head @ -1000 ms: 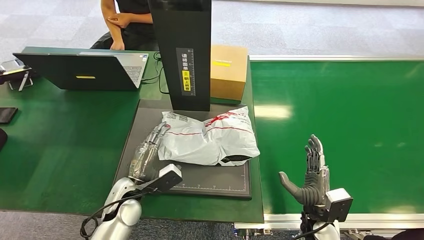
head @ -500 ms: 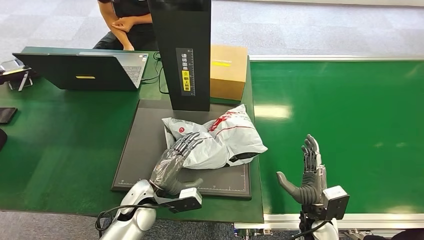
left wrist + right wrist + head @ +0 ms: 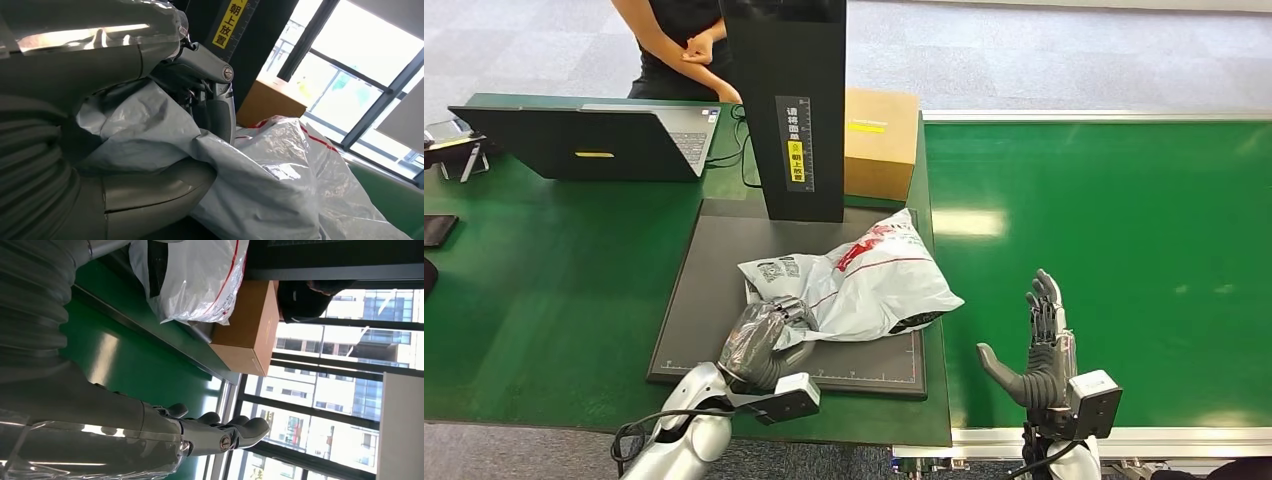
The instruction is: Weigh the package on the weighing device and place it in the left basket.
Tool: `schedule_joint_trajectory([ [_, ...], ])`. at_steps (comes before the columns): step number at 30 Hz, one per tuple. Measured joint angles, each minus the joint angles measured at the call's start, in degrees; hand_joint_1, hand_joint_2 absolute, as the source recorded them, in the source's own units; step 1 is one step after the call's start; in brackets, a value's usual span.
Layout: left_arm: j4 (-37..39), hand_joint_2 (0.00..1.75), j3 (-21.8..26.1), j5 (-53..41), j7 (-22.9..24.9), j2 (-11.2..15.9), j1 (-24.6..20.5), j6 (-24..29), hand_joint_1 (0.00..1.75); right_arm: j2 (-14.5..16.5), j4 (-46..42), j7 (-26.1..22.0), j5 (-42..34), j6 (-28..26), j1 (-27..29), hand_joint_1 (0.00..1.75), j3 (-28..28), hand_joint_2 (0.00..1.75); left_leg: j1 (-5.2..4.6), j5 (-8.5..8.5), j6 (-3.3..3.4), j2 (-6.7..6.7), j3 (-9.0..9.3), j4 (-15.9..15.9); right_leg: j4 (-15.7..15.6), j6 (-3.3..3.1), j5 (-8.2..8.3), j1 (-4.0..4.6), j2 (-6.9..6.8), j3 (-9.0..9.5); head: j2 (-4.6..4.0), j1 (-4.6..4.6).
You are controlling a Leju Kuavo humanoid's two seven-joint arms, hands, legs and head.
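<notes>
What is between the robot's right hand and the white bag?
In the head view, bare stretch: the dark scale plate's edge and green belt lie between the open right hand and the bag.

A parcel-weighing station in an office-like test room: green conveyor belt [image 3: 1104, 250] at right, dark weighing platform [image 3: 724, 290] with upright black column [image 3: 789, 110] at centre, laptop [image 3: 589, 140] at upper left, grey carpet tiles [image 3: 1044, 50] behind.
</notes>
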Motion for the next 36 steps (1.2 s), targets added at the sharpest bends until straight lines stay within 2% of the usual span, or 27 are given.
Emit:
schedule_joint_trajectory([
  [9, 0.0, 1.75, 1.7, 1.2, 0.4, 0.5, 0.3, 1.2, 1.75, 0.0, 0.0, 0.0, 0.0, 0.0, 0.0, 0.00, -0.2, 1.75, 0.00, 0.00, 0.00, 0.00, 0.01, 0.0, 0.0, 0.00, 0.00, 0.00, 0.00, 0.00, 0.00, 0.00],
  [16, 0.0, 1.75, 5.5, -3.5, 3.3, 2.2, -0.3, 5.9, 1.75, 0.0, 0.0, 0.0, 0.0, 0.3, 0.0, 0.00, -0.6, 1.75, 0.01, 0.01, -0.01, 0.00, 0.01, 0.0, 0.0, 0.00, 0.00, 0.02, 0.01, -0.01, 0.00, 0.01],
  [22, 0.6, 1.75, 10.8, -14.1, 8.7, 5.5, -4.0, 11.9, 1.75, 0.0, 0.0, -0.1, -0.2, 0.8, -0.2, 0.00, -1.0, 1.75, 0.03, 0.03, -0.04, 0.00, 0.02, 0.0, 0.1, -0.01, 0.00, 0.04, 0.01, -0.01, 0.00, 0.00],
  [29, 3.1, 1.75, 17.7, -20.8, 14.1, 10.4, -8.6, 13.2, 1.75, 0.0, 0.7, -0.7, -0.9, 0.8, -0.7, 0.00, -1.3, 1.75, 0.04, 0.04, -0.05, 0.08, 0.03, 0.0, 0.1, -0.02, 0.00, 0.04, 0.08, -0.04, 0.00, -0.01],
  [36, 8.9, 1.75, 25.7, -22.9, 18.9, 16.0, -10.5, 15.2, 1.75, 0.0, 1.1, -1.2, -1.4, 0.2, -0.7, 0.00, -2.3, 1.75, 0.06, 0.04, -0.06, 0.12, 0.02, 0.0, 0.1, -0.08, -0.04, 0.06, 0.09, -0.08, 0.00, 0.00],
])
